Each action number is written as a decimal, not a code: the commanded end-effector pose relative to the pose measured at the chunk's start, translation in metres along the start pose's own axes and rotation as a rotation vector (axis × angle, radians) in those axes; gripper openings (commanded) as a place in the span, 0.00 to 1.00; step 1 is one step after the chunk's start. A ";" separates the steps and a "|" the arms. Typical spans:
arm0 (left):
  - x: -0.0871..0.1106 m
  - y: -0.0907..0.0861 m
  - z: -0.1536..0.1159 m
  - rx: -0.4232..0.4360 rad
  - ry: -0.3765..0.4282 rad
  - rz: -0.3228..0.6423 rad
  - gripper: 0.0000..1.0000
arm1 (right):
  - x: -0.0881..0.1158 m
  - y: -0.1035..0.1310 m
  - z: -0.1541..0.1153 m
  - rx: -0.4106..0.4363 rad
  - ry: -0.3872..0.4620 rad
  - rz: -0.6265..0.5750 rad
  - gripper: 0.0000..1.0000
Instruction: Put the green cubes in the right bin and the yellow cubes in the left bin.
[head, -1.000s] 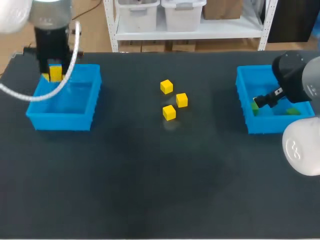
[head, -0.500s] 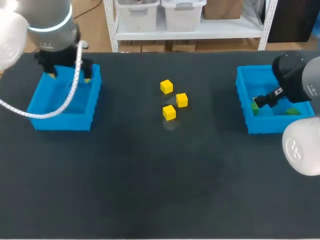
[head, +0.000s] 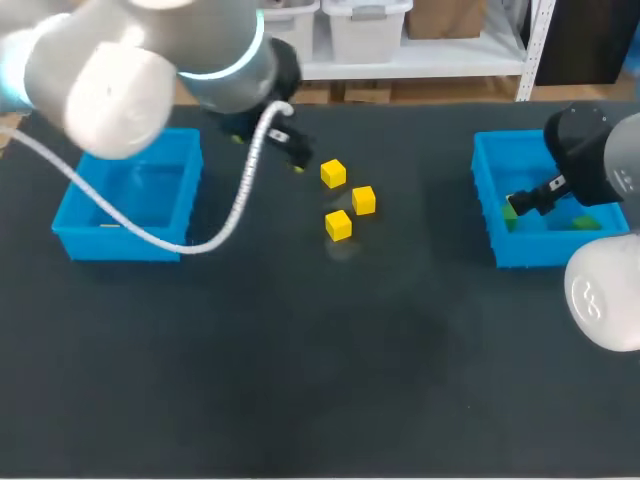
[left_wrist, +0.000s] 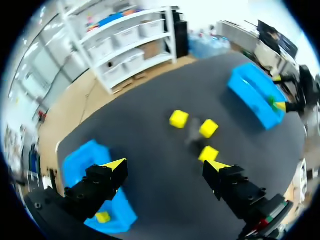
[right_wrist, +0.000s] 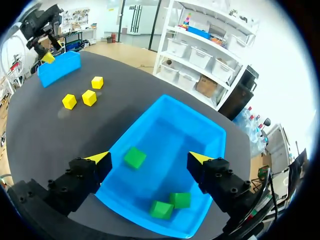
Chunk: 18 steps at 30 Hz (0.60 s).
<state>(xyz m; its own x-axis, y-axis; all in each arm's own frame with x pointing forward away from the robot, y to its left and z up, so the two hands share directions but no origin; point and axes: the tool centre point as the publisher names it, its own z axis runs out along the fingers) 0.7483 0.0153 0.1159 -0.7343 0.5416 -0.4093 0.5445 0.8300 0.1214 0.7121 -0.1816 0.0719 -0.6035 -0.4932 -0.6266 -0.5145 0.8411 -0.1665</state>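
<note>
Jaws first: both sets are spread wide with nothing between them. The left gripper (left_wrist: 166, 165) hangs above the dark table (head: 300, 380), looking down on three small yellow cubes (head: 338, 225) bunched near the middle, close together but not touching. The nearest one sits just ahead of its right finger, so my guess is the wide spread is there to drop around a cube from both sides. The head view shows that gripper's fingers just up and left of the cubes, closest to the top one in that view, but the arm's own bulk covers part of the gripper and it's hard to say which cube it actually lines up with.

One more yellow cube (left_wrist: 102, 217) already lies on the floor of the left blue plastic bin (head: 185, 190).

The right gripper (right_wrist: 150, 159) hovers over the right blue plastic bin (head: 487, 200), where three green cubes (right_wrist: 134, 157) lie: two close together, one off on its own. No green shows on the table, so that half looks done to me. The right arm is probably just parked there to stay out of the way. What's left, I reckon, is getting the three loose yellow ones across to the left bin.
</note>
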 end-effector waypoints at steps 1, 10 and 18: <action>-0.034 -0.011 0.037 0.186 0.122 0.298 1.00 | 0.000 0.000 0.000 0.003 0.001 0.000 1.00; -0.046 -0.012 0.095 0.221 0.218 0.342 1.00 | 0.000 0.000 0.000 0.003 0.001 0.000 1.00; -0.056 -0.014 0.112 0.224 0.238 0.308 1.00 | 0.000 0.000 0.000 0.003 0.001 0.000 1.00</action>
<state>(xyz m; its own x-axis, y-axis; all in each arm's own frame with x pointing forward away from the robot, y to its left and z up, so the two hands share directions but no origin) 0.8117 -0.0303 0.0410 -0.5625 0.7863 -0.2556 0.8073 0.5891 0.0356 0.7121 -0.1816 0.0719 -0.6035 -0.4932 -0.6265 -0.5145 0.8412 -0.1665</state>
